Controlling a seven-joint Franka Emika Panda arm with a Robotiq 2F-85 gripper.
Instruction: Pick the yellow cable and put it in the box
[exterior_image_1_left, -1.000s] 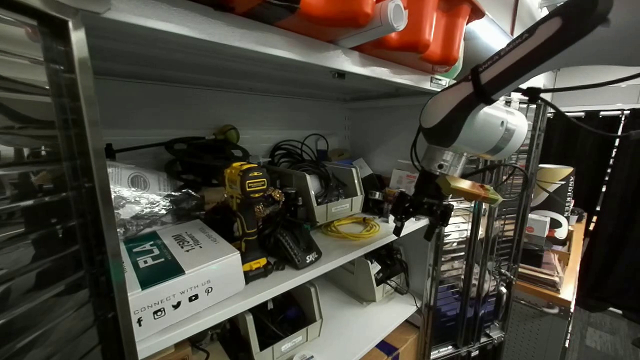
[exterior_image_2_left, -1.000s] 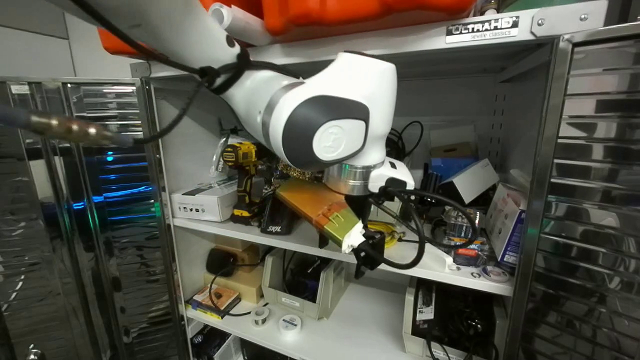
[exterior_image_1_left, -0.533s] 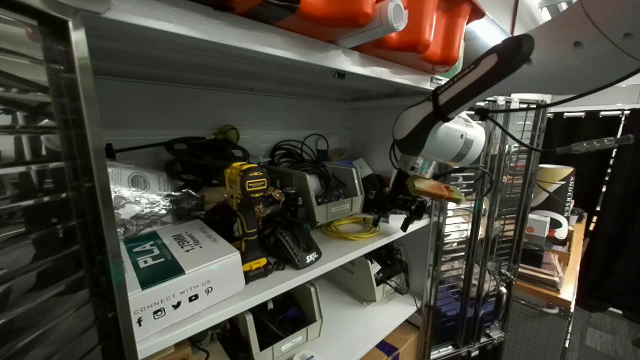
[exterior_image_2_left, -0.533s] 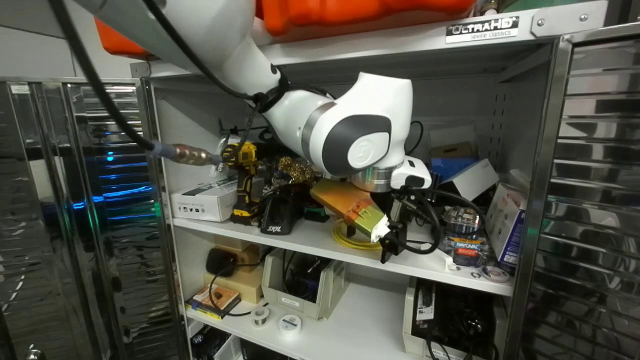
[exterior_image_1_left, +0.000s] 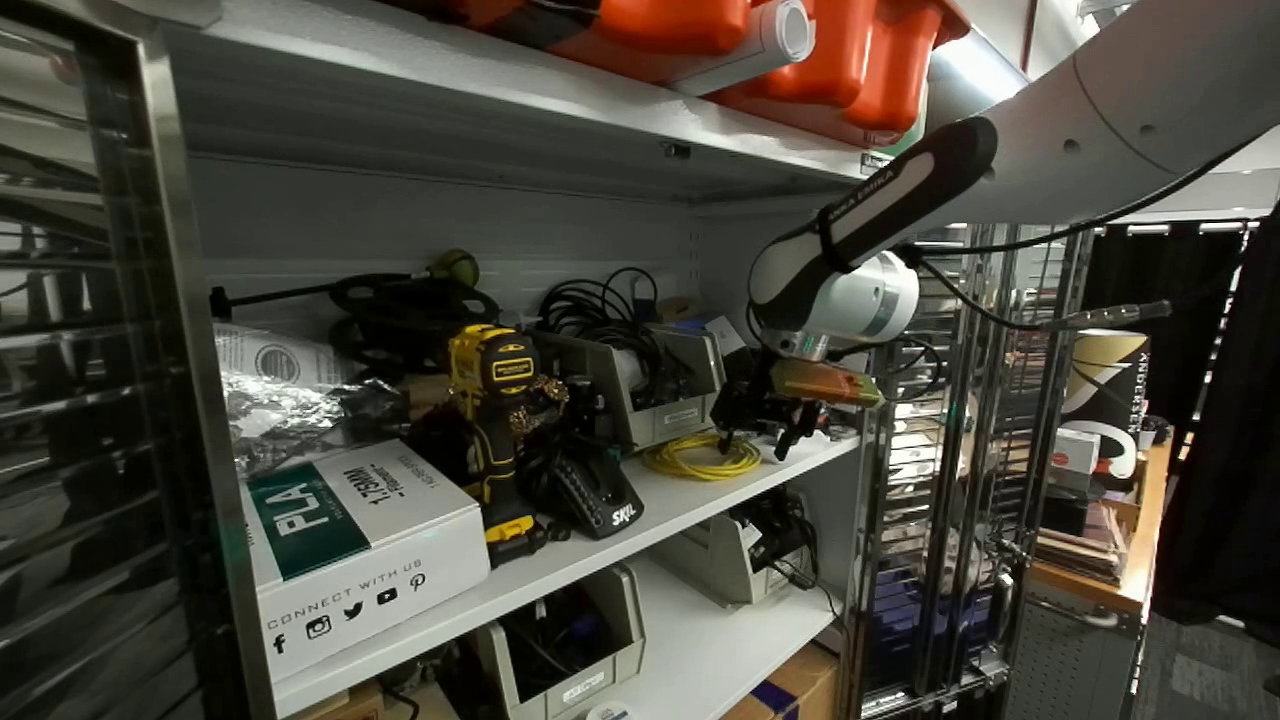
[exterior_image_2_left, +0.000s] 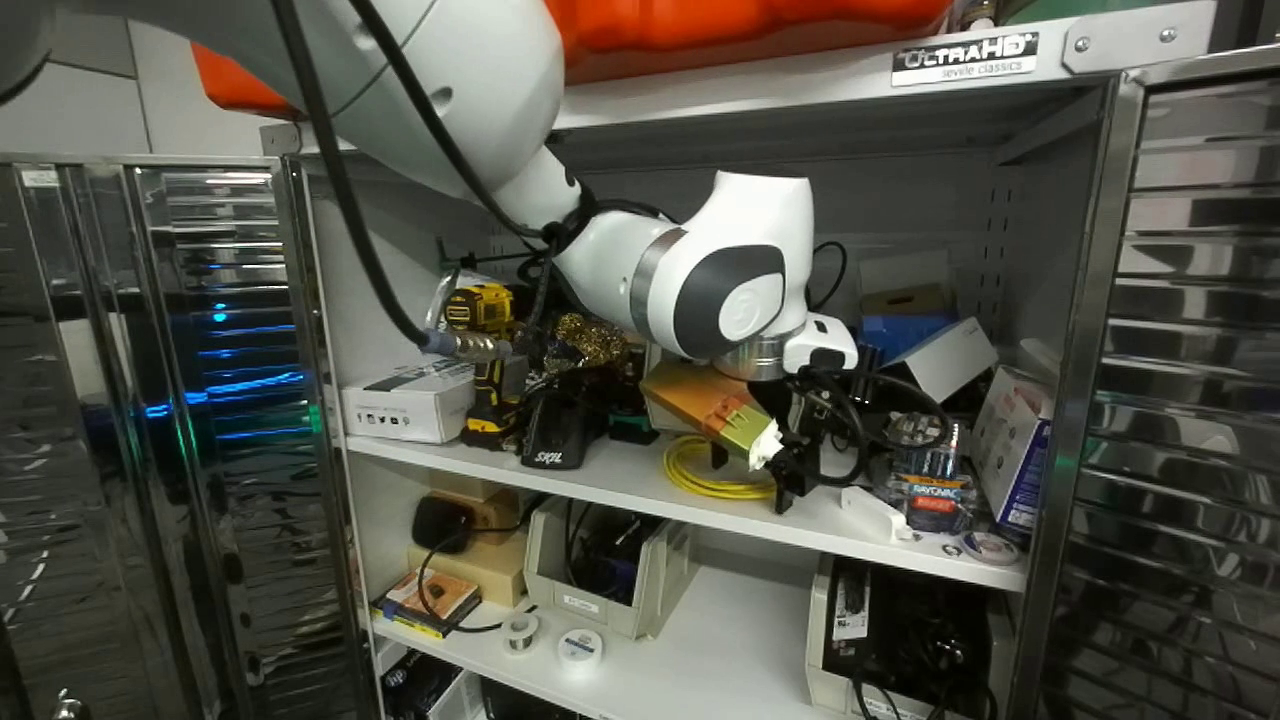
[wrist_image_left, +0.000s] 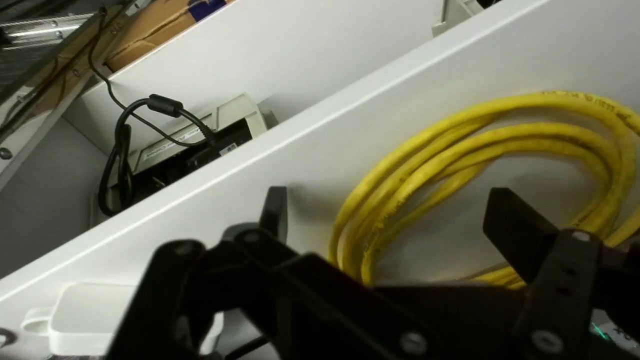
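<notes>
White shelf (exterior_image_1_left: 660, 500) under me, crowded, with a grey bin (exterior_image_1_left: 655, 430) of black cords (exterior_image_1_left: 645, 375) standing on it. Just in front of that bin lies the yellow cable (wrist_image_left: 545, 132), a loose flat coil. I have my gripper (wrist_image_left: 390, 212) in front of the bin too, spread wide and holding nothing, one finger outside the coil and one over its middle. Reaching is, I judge, nearly done; closing, lifting and boxing are all left. Which box is meant I can't be sure; that bin seems likeliest.

The cable (wrist_image_left: 434, 165) looks like smooth plastic, the tool (wrist_image_left: 390, 214) matt, the cabinet door (exterior_image_2_left: 1165, 410) glossy metal.
</notes>
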